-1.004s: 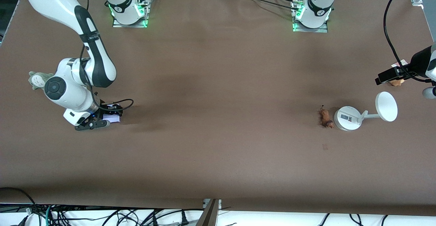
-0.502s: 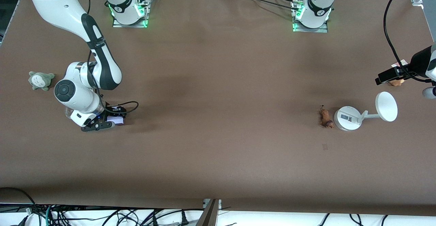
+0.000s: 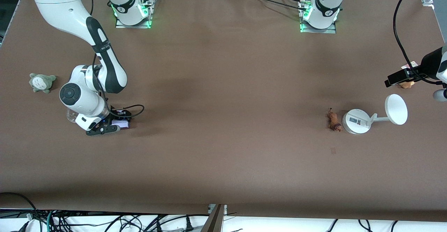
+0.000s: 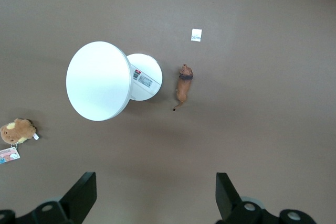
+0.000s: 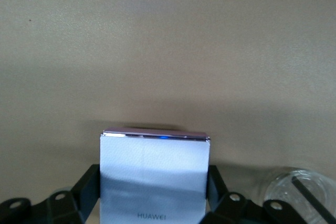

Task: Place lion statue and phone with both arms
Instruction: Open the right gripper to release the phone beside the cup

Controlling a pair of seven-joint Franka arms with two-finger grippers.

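Lavender-white and flat, the phone (image 5: 154, 177) sits between the fingers (image 5: 86, 187) of my right gripper (image 3: 117, 123), low over the brown table (image 3: 223, 102) toward my right arm's end of it. In the right wrist view a finger stands against each side edge of the phone, yet I cannot tell whether they press on it or have just let go, nor whether the phone rests on the cloth. A clear round thing (image 5: 299, 195), perhaps a glass, shows at the edge of that view beside it. A grey-green plush toy (image 3: 41, 82) lies on the table near my right arm's elbow, closer to the table's end. My left gripper (image 4: 155, 198) hangs high over the left arm's end of the table, its jaws spread wide and holding nothing; that arm waits. Below it the lion statue (image 3: 334, 120) lies on its side on the cloth, just beside the round base of a white stand (image 3: 356, 121) whose disc (image 3: 396, 109) tilts up on a short arm. A rounder brown plush (image 4: 18, 131) with a card tag lies farther from the front camera than the stand, partly under my left arm's wrist. A small white scrap (image 4: 196, 34) lies on the cloth near the lion, nearer the front camera.
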